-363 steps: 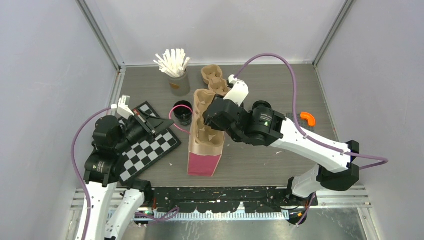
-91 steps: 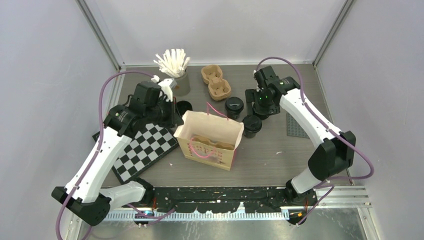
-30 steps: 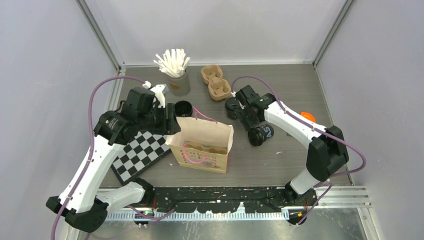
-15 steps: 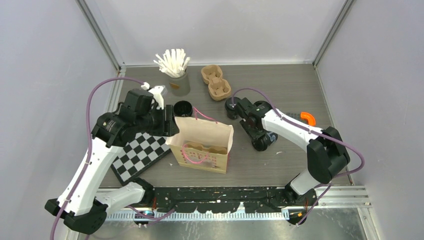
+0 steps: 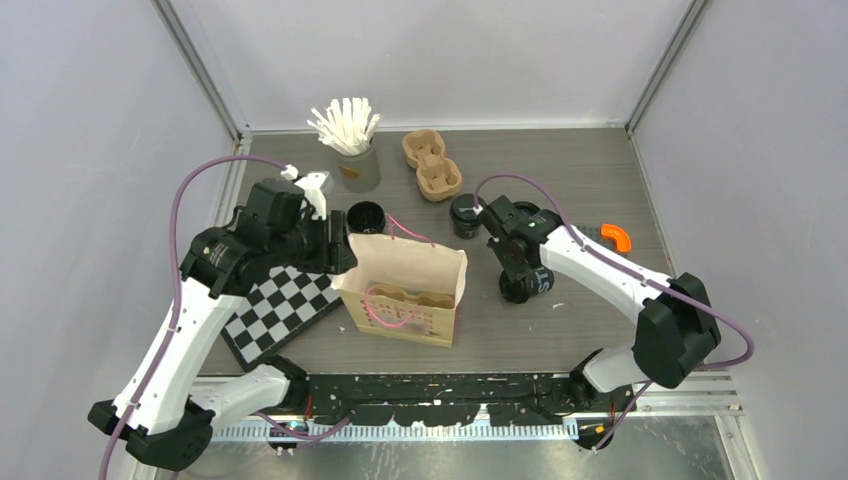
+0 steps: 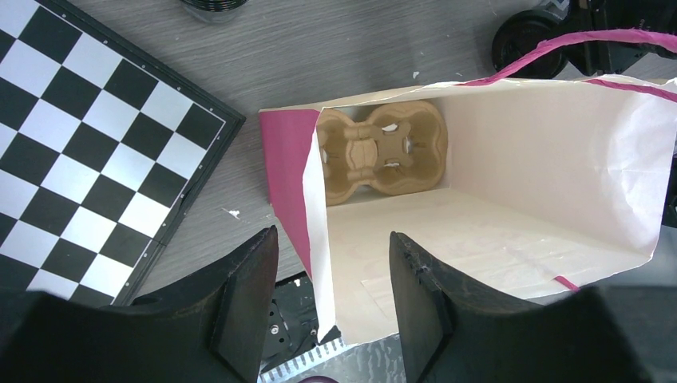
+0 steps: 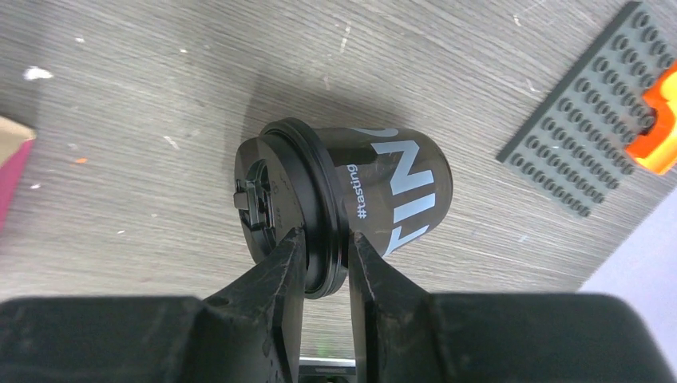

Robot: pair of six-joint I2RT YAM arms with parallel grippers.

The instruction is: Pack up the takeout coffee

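Observation:
A black takeout coffee cup (image 7: 399,187) with pale lettering lies on its side on the table, its lid (image 7: 275,199) on; it is also in the top view (image 5: 530,284). My right gripper (image 7: 323,238) is shut on the lid's rim, one finger on each side. A second lidded cup (image 5: 465,214) stands upright behind it. A third cup (image 5: 366,217) stands open behind the paper bag (image 5: 405,290). My left gripper (image 6: 331,236) is open and straddles the bag's (image 6: 551,152) left wall without touching it. A brown carrier (image 6: 382,150) lies in the bag's bottom.
A chessboard (image 5: 285,305) lies left of the bag. At the back stand a grey cup of white sticks (image 5: 355,150) and a spare brown carrier (image 5: 432,165). A grey studded plate (image 7: 583,152) and an orange piece (image 7: 659,120) lie right of the fallen cup.
My right gripper's jaws have narrowed from wide apart onto the lying cup's lid rim, and the cup has shifted slightly nearer. The left arm and the bag have stayed put.

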